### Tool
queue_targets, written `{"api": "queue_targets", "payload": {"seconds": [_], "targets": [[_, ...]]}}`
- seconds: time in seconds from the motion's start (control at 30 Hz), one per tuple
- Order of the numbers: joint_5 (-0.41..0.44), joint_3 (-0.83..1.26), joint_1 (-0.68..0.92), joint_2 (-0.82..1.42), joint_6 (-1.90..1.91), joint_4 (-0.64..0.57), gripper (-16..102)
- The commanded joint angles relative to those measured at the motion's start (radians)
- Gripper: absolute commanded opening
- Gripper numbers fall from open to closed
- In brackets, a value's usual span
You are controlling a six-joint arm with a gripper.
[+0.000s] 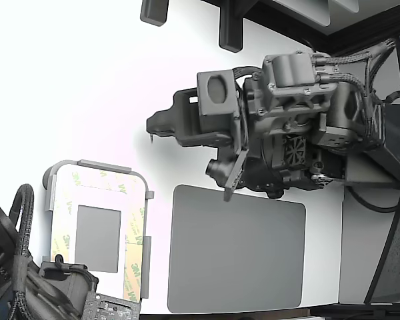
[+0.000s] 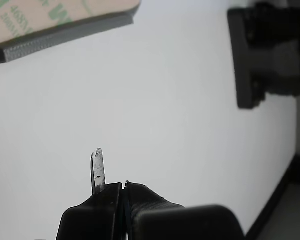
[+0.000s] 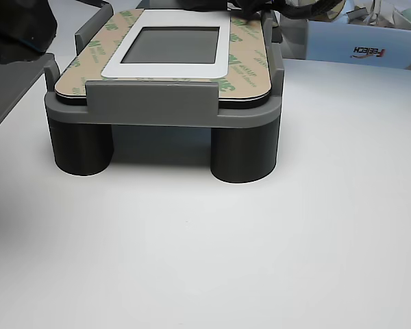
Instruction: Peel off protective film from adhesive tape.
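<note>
The protective film (image 1: 72, 189), whitish with pale green "3M" logos, lies in strips framing a small grey rectangle (image 1: 98, 238) on a light grey rounded tray (image 1: 87, 165). In the other view the film (image 3: 241, 67) looks tan and flat on the raised tray (image 3: 161, 103). One stretch of adhesive tape (image 1: 131, 280) on the frame's right side in the exterior view looks yellowish-tan. My gripper (image 1: 151, 132) hangs over the white table, up and to the right of the tray in the exterior view, clear of it. In the wrist view the gripper (image 2: 123, 186) is shut, with a thin metal tip (image 2: 97, 169) beside the jaws and nothing between them. A film-covered tray corner (image 2: 50, 15) shows far off.
A large dark grey rounded mat (image 1: 237, 250) lies right of the tray in the exterior view. A second arm (image 1: 27, 280) with cables sits at the tray's near end. Dark fixtures (image 1: 230, 27) stand at the table's back edge, and a black block (image 2: 262, 55) shows in the wrist view.
</note>
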Motion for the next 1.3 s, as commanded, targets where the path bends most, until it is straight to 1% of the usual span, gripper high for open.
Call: {"api": "queue_targets", "payload": {"seconds": [0.0, 0.07, 0.13, 0.17, 0.37, 0.5, 0.7, 0.83, 0.97, 1.07, 1.17, 1.27], "targets": [[0.044, -0.028, 0.074, -0.087, -0.135, -0.133, -11], [0.041, -0.031, 0.091, -0.135, -0.187, -0.222, -11], [0.034, -0.057, 0.110, -0.181, -0.212, -0.258, -11], [0.037, -0.078, 0.129, -0.202, -0.218, -0.256, -11], [0.161, -0.169, 0.307, -0.281, -0.235, -0.245, -11], [0.245, -0.193, 0.428, -0.351, -0.265, -0.267, -11], [0.308, -0.281, 0.531, -0.451, -0.255, -0.198, -11], [0.336, -0.357, 0.591, -0.532, -0.236, -0.176, -11], [0.336, -0.388, 0.618, -0.569, -0.253, -0.166, -11], [0.296, -0.373, 0.621, -0.569, -0.287, -0.207, -11], [0.270, -0.402, 0.624, -0.601, -0.308, -0.190, -11], [0.219, -0.422, 0.624, -0.635, -0.302, -0.201, -11]]}}
